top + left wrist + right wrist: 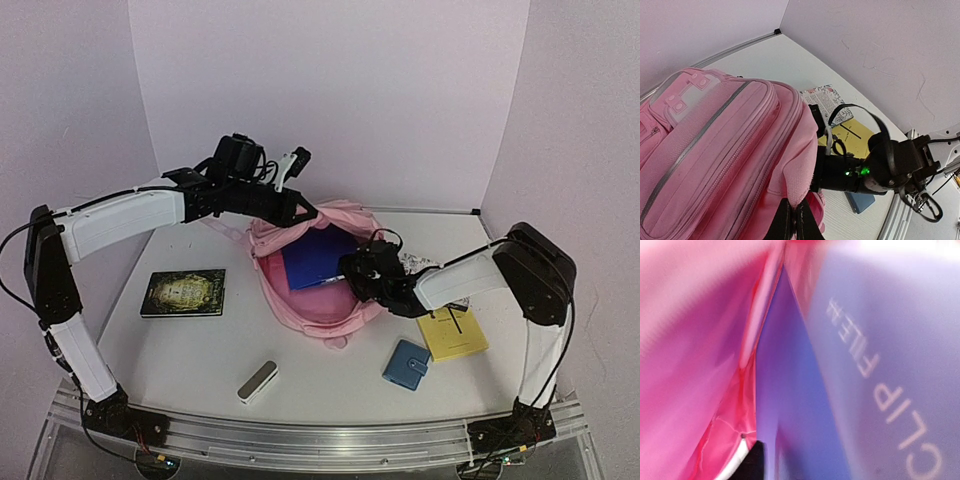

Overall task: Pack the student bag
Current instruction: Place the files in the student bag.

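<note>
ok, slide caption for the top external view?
Top view: left gripper holds the student bag open by its rim while right gripper reaches inside beside the blue clip file.

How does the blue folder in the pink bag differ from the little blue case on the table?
The blue folder is much larger than the little blue case. The folder sits inside the open student bag; the case lies on the table outside it. The folder is deep blue, the case paler. Both are flat blue rectangles.
</note>
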Motion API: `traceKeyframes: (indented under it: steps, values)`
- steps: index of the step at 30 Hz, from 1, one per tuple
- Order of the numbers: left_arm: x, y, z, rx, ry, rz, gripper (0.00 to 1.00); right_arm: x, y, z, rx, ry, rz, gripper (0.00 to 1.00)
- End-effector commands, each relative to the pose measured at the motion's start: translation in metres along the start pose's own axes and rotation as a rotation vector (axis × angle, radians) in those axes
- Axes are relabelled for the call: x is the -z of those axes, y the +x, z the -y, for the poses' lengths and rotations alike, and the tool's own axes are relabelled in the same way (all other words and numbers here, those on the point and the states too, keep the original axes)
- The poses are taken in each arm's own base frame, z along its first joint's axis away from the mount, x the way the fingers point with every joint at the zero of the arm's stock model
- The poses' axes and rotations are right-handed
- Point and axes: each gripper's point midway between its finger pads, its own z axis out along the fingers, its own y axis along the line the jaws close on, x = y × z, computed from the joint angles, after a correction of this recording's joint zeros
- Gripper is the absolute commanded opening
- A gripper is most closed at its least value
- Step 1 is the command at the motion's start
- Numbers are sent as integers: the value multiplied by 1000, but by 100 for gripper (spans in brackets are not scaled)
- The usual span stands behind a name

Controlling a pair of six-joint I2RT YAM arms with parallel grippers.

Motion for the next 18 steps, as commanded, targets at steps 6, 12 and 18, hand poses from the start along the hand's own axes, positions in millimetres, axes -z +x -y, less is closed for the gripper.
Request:
traceKeyframes:
  steps: [6, 12, 18]
  values:
    - [40, -47, -5, 53, 7, 171, 0, 68, -27, -34, 173, -87, -48, 73]
    - [38, -46, -9, 72, 25, 178, 0, 96, -4, -28, 263, -135, -209, 82]
    - [41, -47, -13, 83, 16, 182, 0, 130, -14, -9, 334, -78, -207, 87]
